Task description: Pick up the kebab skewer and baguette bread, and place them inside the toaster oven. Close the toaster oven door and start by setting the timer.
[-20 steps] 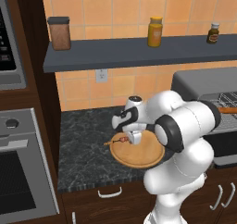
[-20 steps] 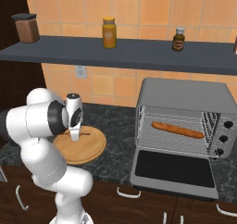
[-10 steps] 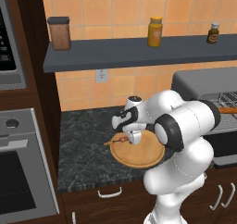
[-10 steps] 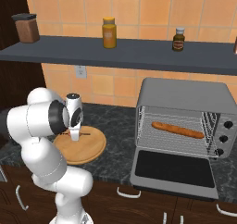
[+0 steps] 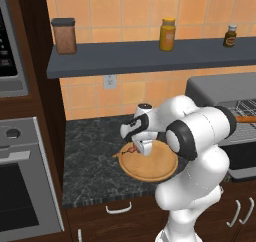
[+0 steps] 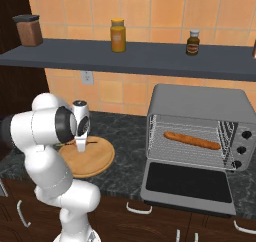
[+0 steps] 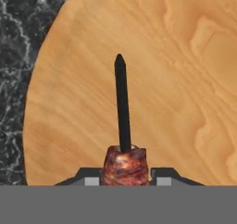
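The kebab skewer (image 7: 121,107) lies on the round wooden board (image 7: 176,79), its dark stick pointing away from the hand and a reddish-brown meat chunk (image 7: 125,168) sitting between the jaws. My gripper (image 7: 126,179) is shut on the skewer at that chunk. From the base, the gripper (image 5: 145,148) stands straight down over the board (image 5: 150,167), with the skewer's end (image 5: 129,150) sticking out to its left. The baguette bread (image 6: 192,140) rests on the wire rack inside the toaster oven (image 6: 200,103). The toaster oven door (image 6: 187,182) hangs open and flat.
A dark shelf (image 6: 130,58) above the counter carries a brown canister (image 6: 28,30), a yellow jar (image 6: 118,35) and a small dark bottle (image 6: 193,41). A built-in steel oven (image 5: 20,186) stands at the left. Three knobs (image 6: 241,149) run down the toaster oven's right side.
The jaws have closed on the skewer's meat chunk. The arm and the hand have stayed in place over the board.
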Motion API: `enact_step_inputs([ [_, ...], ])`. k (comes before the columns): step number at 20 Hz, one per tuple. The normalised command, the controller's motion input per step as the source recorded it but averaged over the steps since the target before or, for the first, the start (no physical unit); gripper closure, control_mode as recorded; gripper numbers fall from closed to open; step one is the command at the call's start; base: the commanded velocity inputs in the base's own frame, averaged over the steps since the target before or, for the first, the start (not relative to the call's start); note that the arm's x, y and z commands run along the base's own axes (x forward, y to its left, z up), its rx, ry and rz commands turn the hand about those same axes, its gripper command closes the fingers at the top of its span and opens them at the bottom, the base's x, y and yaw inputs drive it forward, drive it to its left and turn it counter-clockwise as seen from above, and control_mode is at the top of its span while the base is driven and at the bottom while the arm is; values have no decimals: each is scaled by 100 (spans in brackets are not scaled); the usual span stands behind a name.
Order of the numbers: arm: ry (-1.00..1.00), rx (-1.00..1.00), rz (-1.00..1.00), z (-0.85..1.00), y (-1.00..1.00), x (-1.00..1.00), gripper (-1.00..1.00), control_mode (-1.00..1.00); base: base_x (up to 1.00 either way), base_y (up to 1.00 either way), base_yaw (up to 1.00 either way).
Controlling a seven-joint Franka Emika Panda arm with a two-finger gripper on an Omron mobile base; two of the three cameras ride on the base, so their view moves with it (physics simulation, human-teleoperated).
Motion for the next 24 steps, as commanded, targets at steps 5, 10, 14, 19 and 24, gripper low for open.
enact_step_inputs([
  [5, -2, 0, 0, 52, -5, -26, 100, -100, 0, 0, 0],
  [10, -2, 3, 0, 69, -50, -46, 100, -100, 0, 0, 0],
  [14, 0, 5, 0, 68, -75, -38, 100, -100, 0, 0, 0],
  [19, 0, 3, -1, 48, -73, -30, 100, -100, 0, 0, 0],
  [24, 0, 4, -3, 25, -66, -17, 100, -100, 0, 0, 0],
])
